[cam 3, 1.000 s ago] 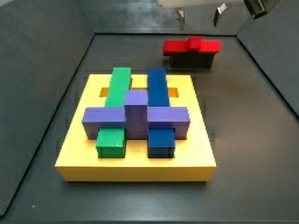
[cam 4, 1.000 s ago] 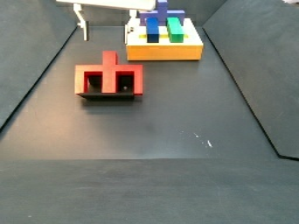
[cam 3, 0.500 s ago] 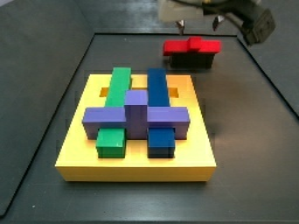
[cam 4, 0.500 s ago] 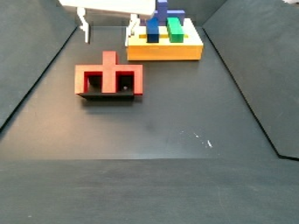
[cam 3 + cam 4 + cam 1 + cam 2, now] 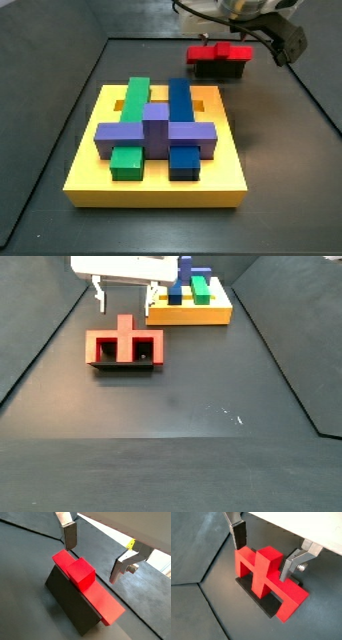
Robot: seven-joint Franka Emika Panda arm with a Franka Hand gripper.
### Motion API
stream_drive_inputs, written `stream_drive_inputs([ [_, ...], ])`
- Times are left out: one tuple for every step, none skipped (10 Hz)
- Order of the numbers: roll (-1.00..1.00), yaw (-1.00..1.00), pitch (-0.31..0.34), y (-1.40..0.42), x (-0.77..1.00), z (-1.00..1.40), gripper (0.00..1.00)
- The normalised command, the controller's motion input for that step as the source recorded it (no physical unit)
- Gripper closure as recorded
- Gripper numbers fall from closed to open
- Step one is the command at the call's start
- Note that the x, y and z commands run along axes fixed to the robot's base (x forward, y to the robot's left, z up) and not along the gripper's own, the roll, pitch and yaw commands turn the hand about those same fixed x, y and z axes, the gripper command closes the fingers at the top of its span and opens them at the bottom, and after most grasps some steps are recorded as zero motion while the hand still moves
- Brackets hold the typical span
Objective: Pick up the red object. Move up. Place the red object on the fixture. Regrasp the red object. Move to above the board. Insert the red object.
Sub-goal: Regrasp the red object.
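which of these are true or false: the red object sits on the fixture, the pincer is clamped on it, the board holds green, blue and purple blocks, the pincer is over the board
1. The red object sits on the fixture. True.
2. The pincer is clamped on the red object. False: its fingers stand open, above the piece, touching nothing.
3. The board holds green, blue and purple blocks. True.
4. The pincer is over the board. False: in both side views it is above the fixture, apart from the board.
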Motion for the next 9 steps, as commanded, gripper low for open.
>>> stream_drive_inputs([
  [0.77,0.18,0.357,-0.05,0.17,-0.33,0.0],
  [0.66,0.25,0.426,0.0,0.24,-0.32,0.0],
  [0.4,0.31,0.417,0.0,0.35,-0.23,0.0],
  [0.09,0.31,0.317,0.0,0.4,-0.2,0.0],
  [0.0,0.3,0.231,0.02,0.37,-0.14,0.0],
  [-0.13,0.15,0.0,0.0,0.13,-0.09,0.0],
  [-0.04,0.0,0.0,0.0,0.0,-0.05,0.0],
  [0.09,0.0,0.0,0.0,-0.05,-0.07,0.0],
  [0.01,0.0,0.0,0.0,0.0,0.0,0.0],
])
